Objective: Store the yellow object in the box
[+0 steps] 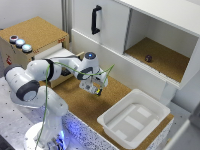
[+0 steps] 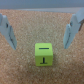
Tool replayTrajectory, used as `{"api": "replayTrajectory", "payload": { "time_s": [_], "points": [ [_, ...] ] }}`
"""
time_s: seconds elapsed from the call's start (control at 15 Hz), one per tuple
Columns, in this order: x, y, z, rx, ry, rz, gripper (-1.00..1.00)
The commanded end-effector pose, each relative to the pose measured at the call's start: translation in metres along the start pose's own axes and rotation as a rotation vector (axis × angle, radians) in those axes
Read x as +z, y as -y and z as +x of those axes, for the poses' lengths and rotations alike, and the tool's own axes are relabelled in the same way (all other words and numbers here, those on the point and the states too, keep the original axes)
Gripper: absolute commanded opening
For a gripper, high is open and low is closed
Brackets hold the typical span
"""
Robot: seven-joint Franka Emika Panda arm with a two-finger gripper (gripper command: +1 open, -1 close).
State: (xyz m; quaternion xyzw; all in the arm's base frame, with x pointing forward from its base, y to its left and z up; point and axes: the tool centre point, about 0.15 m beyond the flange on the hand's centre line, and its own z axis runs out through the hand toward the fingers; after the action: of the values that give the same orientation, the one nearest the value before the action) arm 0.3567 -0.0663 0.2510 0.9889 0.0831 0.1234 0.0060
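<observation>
The yellow object [image 2: 43,54] is a small yellow-green cube with dark marks. In the wrist view it lies on the cork surface, between and just beyond my fingertips, touching neither. My gripper [image 2: 39,46] is open, with one finger [image 2: 9,31] on each side of the cube. In the exterior view the gripper [image 1: 95,89] hangs low over the cork floor, and only a yellow speck [image 1: 99,92] shows beneath it. The box [image 1: 116,105] is a white shallow tub towards the exterior view's right of the gripper, and nothing lies in it.
A cork-topped box with coloured buttons [image 1: 22,42] stands at the exterior view's left. Behind the gripper is a white cabinet with a black handle [image 1: 96,20]. Its open compartment holds a small dark ball [image 1: 148,58]. The arm's base [image 1: 40,135] stands on a perforated plate.
</observation>
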Motion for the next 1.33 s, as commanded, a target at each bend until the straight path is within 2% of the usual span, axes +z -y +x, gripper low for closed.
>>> {"api": "replayTrajectory", "payload": {
  "time_s": [0.0, 0.13, 0.2, 0.47, 0.87, 1.27],
  "points": [
    [0.051, -0.005, 0.019, -0.001, 0.057, -0.056, 1.00],
    [0.054, -0.003, 0.020, 0.000, 0.060, -0.053, 1.00],
    [0.055, -0.002, 0.017, 0.003, 0.066, -0.062, -1.00],
    [0.054, -0.004, 0.003, 0.024, 0.079, -0.051, -1.00],
    [0.043, -0.002, -0.010, 0.047, 0.077, -0.087, -1.00],
    [0.010, -0.010, -0.012, 0.085, 0.023, -0.116, -1.00]
  ]
}}
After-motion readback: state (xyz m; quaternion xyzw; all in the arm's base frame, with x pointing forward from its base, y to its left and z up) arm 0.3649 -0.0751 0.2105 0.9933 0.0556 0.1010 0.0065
